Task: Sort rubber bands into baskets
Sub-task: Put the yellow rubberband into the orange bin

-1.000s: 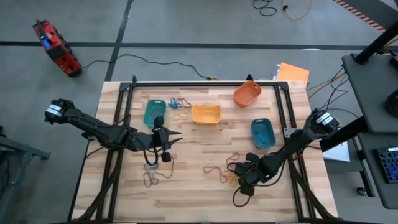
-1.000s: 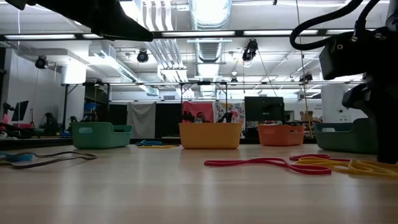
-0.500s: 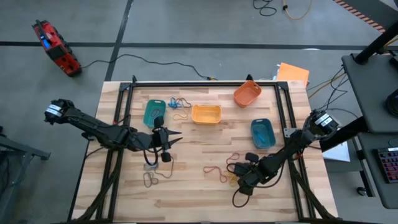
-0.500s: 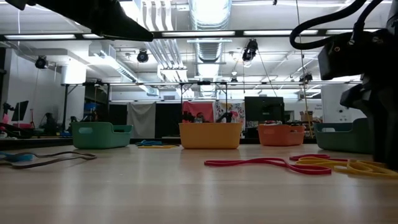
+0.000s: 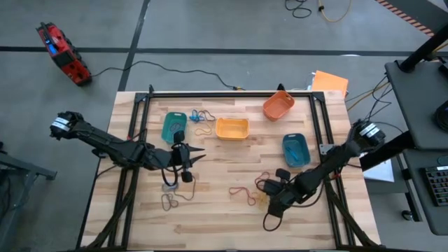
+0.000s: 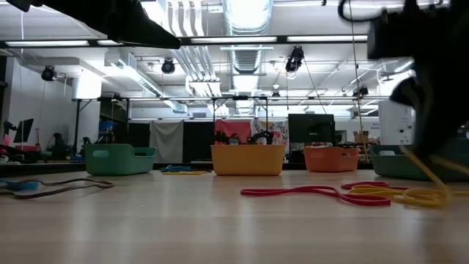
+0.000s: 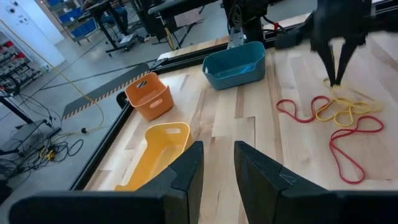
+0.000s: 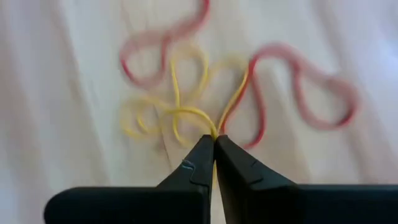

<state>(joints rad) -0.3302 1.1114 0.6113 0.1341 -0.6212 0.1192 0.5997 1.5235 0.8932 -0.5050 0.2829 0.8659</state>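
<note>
Yellow rubber bands [image 8: 168,106] and red rubber bands [image 8: 292,93] lie tangled on the wooden table's near right part [image 5: 262,192]. My right gripper [image 8: 214,138] is above them, shut on yellow strands; it also shows in the left wrist view [image 7: 336,78]. Four baskets stand on the table's far half: teal [image 5: 173,126], yellow [image 5: 232,128], orange [image 5: 278,105] and blue [image 5: 295,150]. My left gripper [image 5: 198,157] hovers left of centre, open a little [image 7: 217,155], with nothing between its fingers. My right gripper pinches yellow rubber band strands [image 8: 214,127] between its two fingertips, reaching down at a slant from above. A strand [image 6: 419,165] rises taut from the heap [image 6: 418,196], which is on the table. A red strand [image 8: 239,102] runs close by; I cannot tell whether it is caught.
More rubber bands lie beside the teal basket [image 5: 203,117] and near the front left [image 5: 168,201]. A lone red band [image 5: 241,190] lies left of the tangle. A black cable [image 5: 269,224] loops below the right arm. A black frame edges the table.
My right gripper has shut on the yellow strands and risen, tipping a little. A yellow strand is drawn up off the table while most of the tangle stays lying.
</note>
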